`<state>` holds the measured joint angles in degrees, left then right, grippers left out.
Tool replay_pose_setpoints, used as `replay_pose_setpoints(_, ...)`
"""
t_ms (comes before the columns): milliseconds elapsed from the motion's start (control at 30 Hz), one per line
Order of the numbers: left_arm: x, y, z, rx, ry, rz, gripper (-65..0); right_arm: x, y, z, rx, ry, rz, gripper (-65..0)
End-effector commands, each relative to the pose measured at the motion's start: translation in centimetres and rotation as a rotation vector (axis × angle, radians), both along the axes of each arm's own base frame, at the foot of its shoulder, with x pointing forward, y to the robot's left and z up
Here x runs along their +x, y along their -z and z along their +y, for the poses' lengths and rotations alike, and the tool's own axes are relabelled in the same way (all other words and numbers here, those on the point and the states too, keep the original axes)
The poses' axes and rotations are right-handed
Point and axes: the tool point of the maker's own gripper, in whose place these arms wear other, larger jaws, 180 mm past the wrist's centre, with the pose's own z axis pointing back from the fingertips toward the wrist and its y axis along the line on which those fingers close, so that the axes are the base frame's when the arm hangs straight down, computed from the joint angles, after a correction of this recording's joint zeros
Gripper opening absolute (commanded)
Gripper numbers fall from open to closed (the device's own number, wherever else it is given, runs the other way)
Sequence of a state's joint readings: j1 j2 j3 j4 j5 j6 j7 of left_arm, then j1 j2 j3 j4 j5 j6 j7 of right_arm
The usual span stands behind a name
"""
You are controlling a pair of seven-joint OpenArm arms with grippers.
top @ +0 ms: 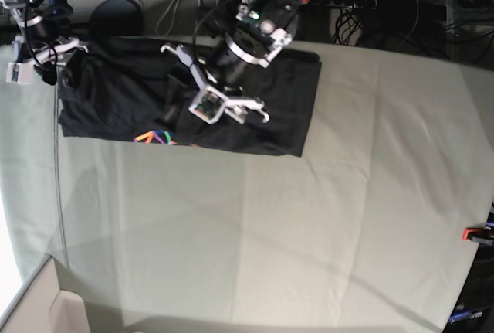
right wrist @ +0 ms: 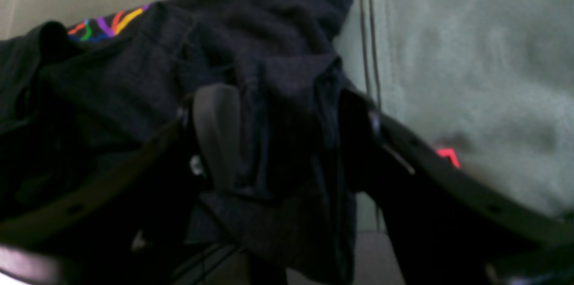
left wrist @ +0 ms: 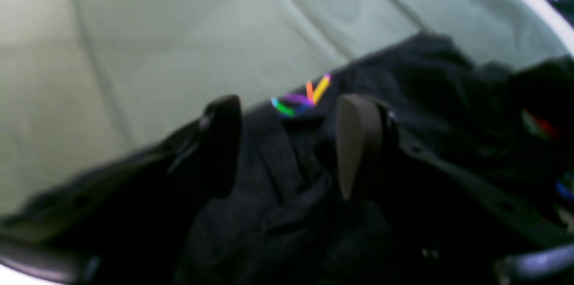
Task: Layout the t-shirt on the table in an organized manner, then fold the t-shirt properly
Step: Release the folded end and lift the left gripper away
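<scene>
Lying partly folded at the far left of the table (top: 309,217): the t-shirt (top: 285,109). Standing with jaws parted over bunched fabric, gripping nothing: left gripper (left wrist: 287,141). Straddling a raised fold with jaws wide; grip undeterminable: right gripper (right wrist: 287,137).

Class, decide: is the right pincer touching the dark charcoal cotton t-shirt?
Touching. In the right wrist view, bunched t-shirt fabric sits between the right pincer's spread fingers, against them.
</scene>
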<state>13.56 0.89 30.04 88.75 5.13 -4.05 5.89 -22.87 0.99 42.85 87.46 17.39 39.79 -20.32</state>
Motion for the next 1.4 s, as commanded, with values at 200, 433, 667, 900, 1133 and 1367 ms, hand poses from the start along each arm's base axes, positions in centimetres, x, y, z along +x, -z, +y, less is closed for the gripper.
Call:
replay_pose_setpoints(200, 0.1, 0.0, 5.4, 0.052, -0.072, -0.041, -34.9, 0.6, -1.3, -0.6, -0.018, 0.001, -0.048, -29.8)
replay_pose_setpoints(433, -1.0, 4.8, 7.9, 0.146, -0.079, 0.054, -53.8, 0.7, -1.2, -0.6, -0.014, 0.002, -0.047, -29.8)
replay_pose_setpoints(667, -3.8, 6.9, 3.1, 0.189, 0.098, 0.124, -55.2, 0.7, -1.2, -0.6, -0.014, 0.002, -0.048, -29.8)
replay_pose_setpoints(900, -5.4, 3.6, -1.4, 0.150, 0.267, 0.022, -55.2, 0.7, -1.3, -0.7, -0.017, 0.006, -0.049, -29.8)
replay_pose_setpoints(1133, -3.8, 2.4, 0.6, 0.160, 0.219, -0.018, -55.3, 0.8, -1.3, -0.4, -0.013, 0.002, -0.052, -29.8)
replay_pose_setpoints(1367, -0.1, 3.2, 10.2, 0.233, -0.040, 0.007, -55.3, 1.5, -1.5, -0.6, -0.010, 0.010, -0.069, -29.5)
